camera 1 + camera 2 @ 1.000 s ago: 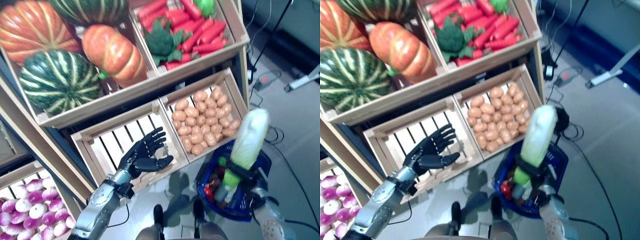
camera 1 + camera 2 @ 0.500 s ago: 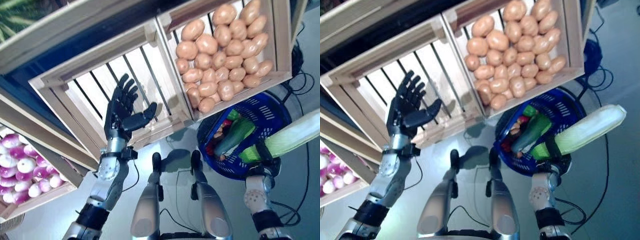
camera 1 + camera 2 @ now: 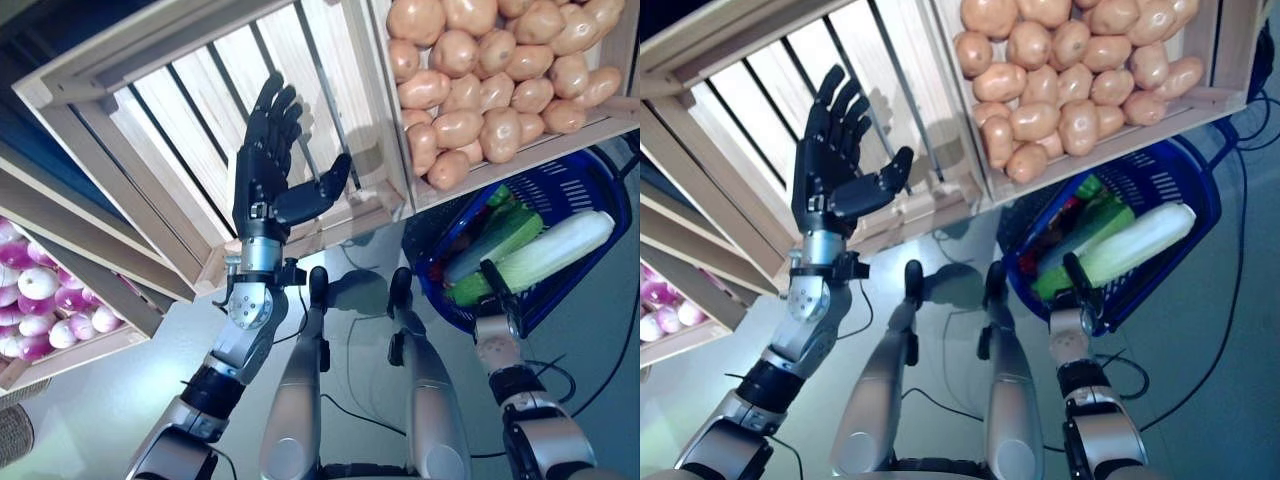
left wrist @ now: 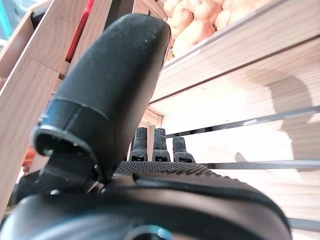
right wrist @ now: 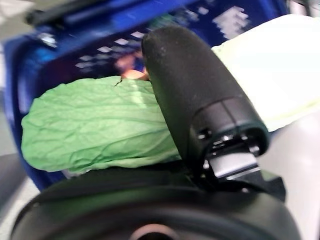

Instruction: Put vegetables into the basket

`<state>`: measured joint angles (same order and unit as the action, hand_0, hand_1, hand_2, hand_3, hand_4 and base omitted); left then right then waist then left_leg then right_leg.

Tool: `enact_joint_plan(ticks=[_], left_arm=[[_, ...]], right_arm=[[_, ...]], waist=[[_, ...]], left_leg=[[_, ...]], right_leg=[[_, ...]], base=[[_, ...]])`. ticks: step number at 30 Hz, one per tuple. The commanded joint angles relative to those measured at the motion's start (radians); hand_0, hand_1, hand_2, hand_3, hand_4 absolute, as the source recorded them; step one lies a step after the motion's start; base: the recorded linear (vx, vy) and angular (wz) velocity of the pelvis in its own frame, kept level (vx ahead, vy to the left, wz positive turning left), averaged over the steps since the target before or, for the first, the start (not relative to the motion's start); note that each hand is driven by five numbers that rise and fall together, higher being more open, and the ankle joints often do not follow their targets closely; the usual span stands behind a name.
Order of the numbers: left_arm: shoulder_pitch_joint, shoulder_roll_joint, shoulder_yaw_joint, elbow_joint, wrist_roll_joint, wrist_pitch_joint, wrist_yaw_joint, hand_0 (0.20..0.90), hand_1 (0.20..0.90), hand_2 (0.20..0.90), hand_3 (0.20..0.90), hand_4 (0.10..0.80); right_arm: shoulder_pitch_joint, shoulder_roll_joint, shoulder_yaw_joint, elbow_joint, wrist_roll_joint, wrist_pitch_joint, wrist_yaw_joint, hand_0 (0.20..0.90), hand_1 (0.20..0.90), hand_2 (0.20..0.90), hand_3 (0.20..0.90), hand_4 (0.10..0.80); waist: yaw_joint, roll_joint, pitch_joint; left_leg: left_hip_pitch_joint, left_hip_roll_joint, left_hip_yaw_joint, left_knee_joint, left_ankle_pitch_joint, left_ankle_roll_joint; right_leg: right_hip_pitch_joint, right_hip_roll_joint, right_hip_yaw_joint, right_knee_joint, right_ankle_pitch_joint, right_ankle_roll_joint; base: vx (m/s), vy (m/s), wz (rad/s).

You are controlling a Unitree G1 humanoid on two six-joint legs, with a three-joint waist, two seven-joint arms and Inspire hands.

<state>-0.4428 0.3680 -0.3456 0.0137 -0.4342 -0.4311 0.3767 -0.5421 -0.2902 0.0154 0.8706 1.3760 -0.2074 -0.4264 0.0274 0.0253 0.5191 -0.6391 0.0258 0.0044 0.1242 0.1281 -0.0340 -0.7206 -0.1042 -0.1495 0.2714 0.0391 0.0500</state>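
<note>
Right hand [image 3: 497, 298] grips a napa cabbage [image 3: 545, 252] lying across the blue basket [image 3: 560, 180] rim; left hand [image 3: 268, 175] spread wide before the empty slatted crate [image 3: 180, 120].

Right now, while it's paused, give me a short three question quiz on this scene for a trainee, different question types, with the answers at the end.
1. True or false: the left robot hand is holding a potato.
2. Multiple choice: the Chinese cabbage in the right robot hand lies over A) the slatted crate, B) the blue basket, C) the onion crate.
3. Fill in: the crate above the basket is full of ____.

Key:
1. False; its fingers are straight, in front of the empty slatted crate.
2. B.
3. Potatoes.
</note>
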Motion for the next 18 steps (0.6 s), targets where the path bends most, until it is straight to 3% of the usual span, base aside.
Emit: enact_joint_plan(ticks=[1,6,15,16,17,18], left_arm=[[-0.053,0.003,0.06,-0.108,0.067,-0.125,-0.01,0.9,0.9,0.9,0.9,0.8],[-0.069,0.009,0.068,-0.097,0.061,-0.108,0.002,0.9,0.9,0.9,0.9,0.8],[-0.039,0.007,0.065,-0.088,0.033,-0.095,-0.032,0.9,0.9,0.9,0.9,0.8],[-0.034,0.009,0.063,-0.087,0.03,-0.102,-0.039,0.9,0.9,0.9,0.9,0.8],[-0.031,0.01,0.063,-0.087,0.027,-0.105,-0.048,0.9,0.9,0.9,0.9,0.8],[-0.028,0.014,0.06,-0.09,0.018,-0.108,-0.057,0.9,0.9,0.9,0.9,0.8]], right_arm=[[0.0,-0.114,-0.028,0.003,0.065,0.036,0.048,0.3,0.3,0.3,0.3,0.4],[-0.071,-0.154,-0.075,0.094,0.214,0.09,0.037,0.3,0.3,0.3,0.3,0.4],[-0.052,-0.138,-0.145,0.043,0.289,0.003,-0.056,0.3,0.3,0.3,0.3,0.4],[-0.047,-0.139,-0.15,0.038,0.292,-0.002,-0.06,0.439,0.439,0.439,0.439,0.493],[-0.041,-0.14,-0.156,0.038,0.296,-0.001,-0.056,0.9,0.9,0.9,0.9,0.8],[-0.039,-0.142,-0.158,0.031,0.296,-0.004,-0.071,0.9,0.9,0.9,0.9,0.8]], waist=[[0.015,0.02,0.001],[0.022,0.05,0.001],[0.013,0.068,0.001],[0.012,0.068,0.001],[0.011,0.068,0.001],[0.011,0.067,0.001]], left_leg=[[-0.102,-0.091,0.0,0.12,-0.059,0.012],[-0.17,-0.094,-0.005,0.164,-0.064,0.013],[-0.221,-0.093,-0.005,0.184,-0.077,0.013],[-0.222,-0.094,-0.004,0.183,-0.077,0.014],[-0.222,-0.093,-0.002,0.181,-0.077,0.014],[-0.222,-0.094,-0.002,0.181,-0.076,0.014]], right_leg=[[0.002,0.005,-0.004,0.014,0.023,0.023],[-0.076,0.002,0.006,0.068,0.012,0.023],[-0.139,0.007,0.013,0.098,0.007,0.021],[-0.141,0.008,0.013,0.098,0.008,0.022],[-0.141,0.009,0.012,0.096,0.009,0.022],[-0.142,0.011,0.012,0.095,0.011,0.021]], base=[[0.0,-0.023,0.13],[0.013,-0.025,0.1],[0.028,-0.034,0.05],[0.01,-0.031,0.01],[0.0,0.0,0.0],[0.0,0.0,0.0]])
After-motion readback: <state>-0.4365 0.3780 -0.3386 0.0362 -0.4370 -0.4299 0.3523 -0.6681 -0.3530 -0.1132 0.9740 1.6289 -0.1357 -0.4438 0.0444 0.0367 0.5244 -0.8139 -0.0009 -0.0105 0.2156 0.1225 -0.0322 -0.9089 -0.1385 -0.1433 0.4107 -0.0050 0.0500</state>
